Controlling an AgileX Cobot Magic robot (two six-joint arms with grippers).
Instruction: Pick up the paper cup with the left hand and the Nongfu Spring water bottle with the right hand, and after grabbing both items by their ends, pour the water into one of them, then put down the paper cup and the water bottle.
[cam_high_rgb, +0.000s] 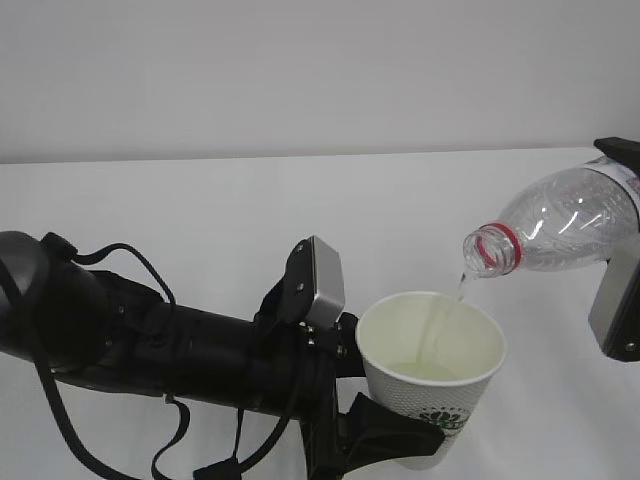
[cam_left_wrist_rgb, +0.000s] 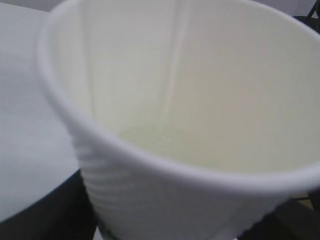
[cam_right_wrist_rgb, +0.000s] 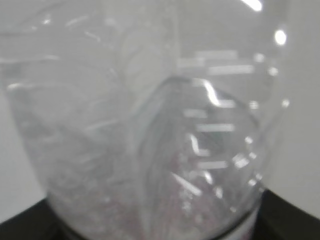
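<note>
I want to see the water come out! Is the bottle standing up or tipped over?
Tipped. The Nongfu Spring water bottle lies nearly sideways, mouth angled down, and a thin stream of water falls into the paper cup.

Premises are presenting as a laboratory-type test bench: a bare white table (cam_high_rgb: 200, 210) is meeting a plain grey-white wall (cam_high_rgb: 300, 70) along its far edge, with no domestic furnishings showing.

White paper cup (cam_high_rgb: 432, 370) with dotted texture, cream inside, green-and-dark logo; clear bottle (cam_high_rgb: 560, 220) wears a red neck ring; white counter (cam_high_rgb: 250, 220).
</note>
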